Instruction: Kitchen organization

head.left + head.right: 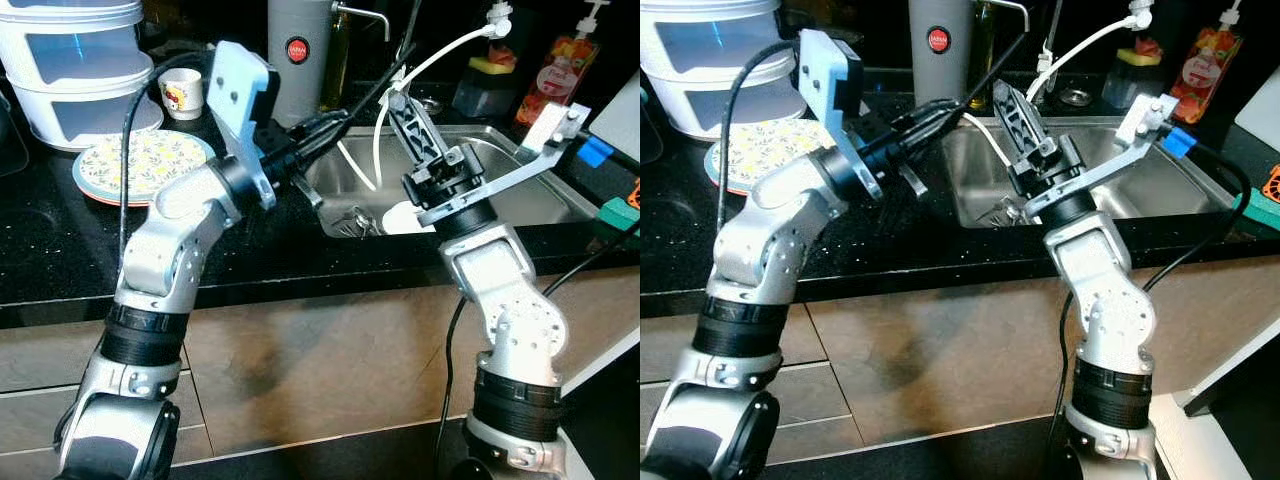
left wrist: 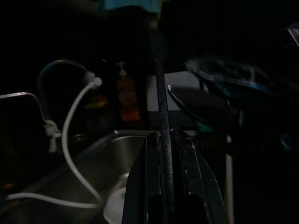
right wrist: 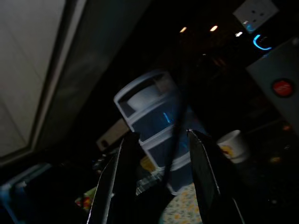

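Note:
My left gripper (image 1: 325, 122) reaches from the left over the sink's near-left corner, shut on a thin black rod (image 1: 375, 80) that slants up and right toward the tap. In the left wrist view the rod (image 2: 159, 93) rises from between the closed fingers (image 2: 148, 158). My right gripper (image 1: 398, 98) points up and left over the sink, open, its two fingers (image 3: 125, 158) apart. A thin dark line, seemingly the rod (image 3: 179, 116), runs through the gap between them; whether it touches either finger I cannot tell. Metal utensils (image 1: 355, 222) and a white dish (image 1: 402, 216) lie in the steel sink (image 1: 530, 195).
On the black counter left of the sink sit a floral plate (image 1: 140, 160), a small cup (image 1: 182, 92) and a white stacked container (image 1: 70, 70). A grey flask (image 1: 298, 50) stands behind. A white hose (image 1: 440, 50) arcs over the sink; a soap bottle (image 1: 565, 70) stands at the back right.

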